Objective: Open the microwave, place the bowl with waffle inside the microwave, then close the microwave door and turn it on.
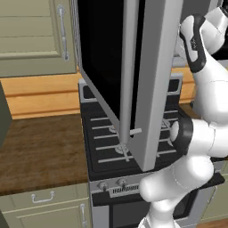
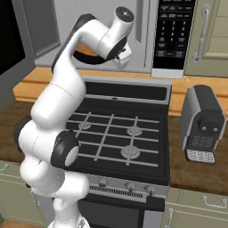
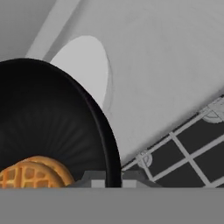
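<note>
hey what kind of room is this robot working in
A home kitchen, rendered. A black gas stove sits in a wooden counter, with an open microwave mounted above it, beige cabinets alongside, and a small coffee machine to the right.

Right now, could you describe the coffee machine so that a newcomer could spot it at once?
Start at the black gas stove. On the brown counter just to its right stands the coffee machine, an upright silver and black box with a round dial and a small grille tray. Nothing else stands on that counter.

microwave door (image 1: 151,75) swung open, apparently over stove (image 1: 107,138)
</note>
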Motion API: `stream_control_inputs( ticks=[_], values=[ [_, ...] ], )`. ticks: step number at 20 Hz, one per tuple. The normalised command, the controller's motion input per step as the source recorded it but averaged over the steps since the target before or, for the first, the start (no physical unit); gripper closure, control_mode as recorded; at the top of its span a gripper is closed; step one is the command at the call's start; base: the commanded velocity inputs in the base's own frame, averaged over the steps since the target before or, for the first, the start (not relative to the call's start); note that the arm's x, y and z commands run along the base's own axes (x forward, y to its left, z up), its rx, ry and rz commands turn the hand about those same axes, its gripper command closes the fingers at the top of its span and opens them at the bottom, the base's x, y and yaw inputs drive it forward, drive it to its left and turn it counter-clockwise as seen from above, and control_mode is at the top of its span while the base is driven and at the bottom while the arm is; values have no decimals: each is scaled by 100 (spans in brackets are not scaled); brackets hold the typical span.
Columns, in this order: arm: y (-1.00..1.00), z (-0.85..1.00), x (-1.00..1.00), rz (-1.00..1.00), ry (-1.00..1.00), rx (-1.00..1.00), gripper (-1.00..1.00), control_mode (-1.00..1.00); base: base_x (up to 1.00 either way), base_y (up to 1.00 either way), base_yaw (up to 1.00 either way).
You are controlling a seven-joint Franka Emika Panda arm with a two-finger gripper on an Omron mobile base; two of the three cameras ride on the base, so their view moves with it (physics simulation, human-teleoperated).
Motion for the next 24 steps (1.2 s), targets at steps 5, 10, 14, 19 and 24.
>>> stream_control_inputs(
  ticks=[5,10,14,19,24],
  values=[
    [0,8,45,-16,4,0,100,-100,0,0,0],
    [0,0,41,-14,0,0,100,-100,0,0,0],
    [6,0,27,-10,0,-2,100,-100,0,0,0],
    [20,-9,13,-6,3,-5,100,-100,0,0,0],
    [18,-24,0,0,7,-3,100,-100,0,0,0]
  ],
)
